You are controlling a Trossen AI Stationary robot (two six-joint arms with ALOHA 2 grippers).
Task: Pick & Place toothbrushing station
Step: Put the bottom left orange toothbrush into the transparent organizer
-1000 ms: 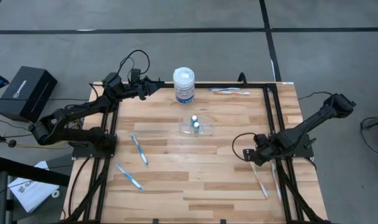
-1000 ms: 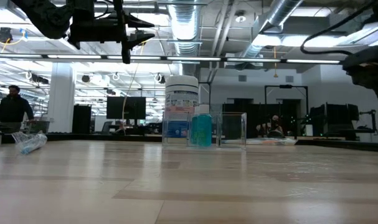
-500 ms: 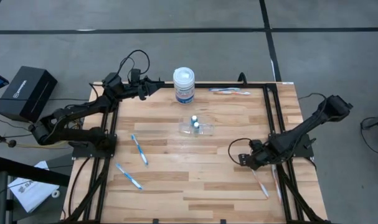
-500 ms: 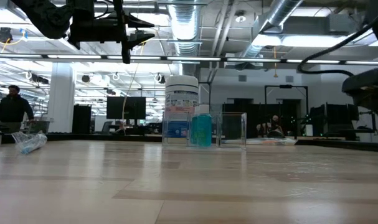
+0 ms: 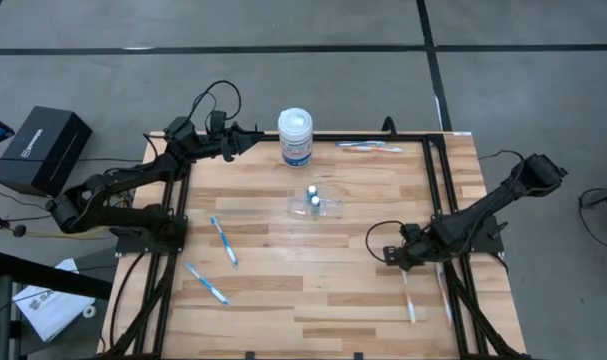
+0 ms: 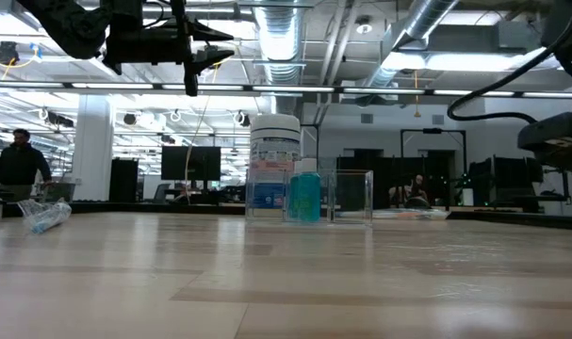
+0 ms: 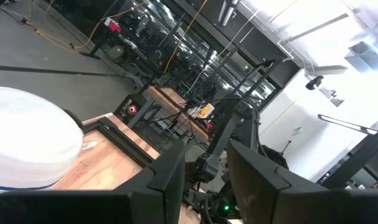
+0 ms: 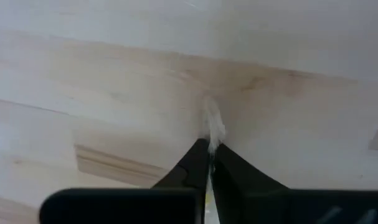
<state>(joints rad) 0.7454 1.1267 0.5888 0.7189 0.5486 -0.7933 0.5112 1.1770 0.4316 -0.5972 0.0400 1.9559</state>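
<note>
Since a second ago the right gripper (image 5: pixel 402 268) has come down slightly inward to the worktop (image 5: pixel 313 280) and closed its fingers (image 8: pixel 198 163) on the head end of a toothbrush (image 5: pixel 409 300), which now lies turned, its handle trailing toward the near edge rather than slanting as before. The right wrist view shows the two dark fingers pressed together with the pale brush tip pinched between them, low against the wood.

At the worktop's middle stands the clear plastic holder (image 5: pixel 317 206), with the two tiny white-capped blue bottles (image 5: pixel 312 195) in it. Two more blue-and-white toothbrushes (image 5: pixel 224 241) lie on the left side, one nearer the front edge (image 5: pixel 206 282), and another rests near the far edge (image 5: pixel 369 147). One more lies by the right rail (image 5: pixel 445 300), just beside the held one.

A larger white jar (image 5: pixel 295 137) with a blue label stands beyond the holder. Just left of it hangs the left gripper (image 5: pixel 245 140), raised above the worktop, its fingers (image 7: pixel 167 177) partly apart and holding nothing.
</note>
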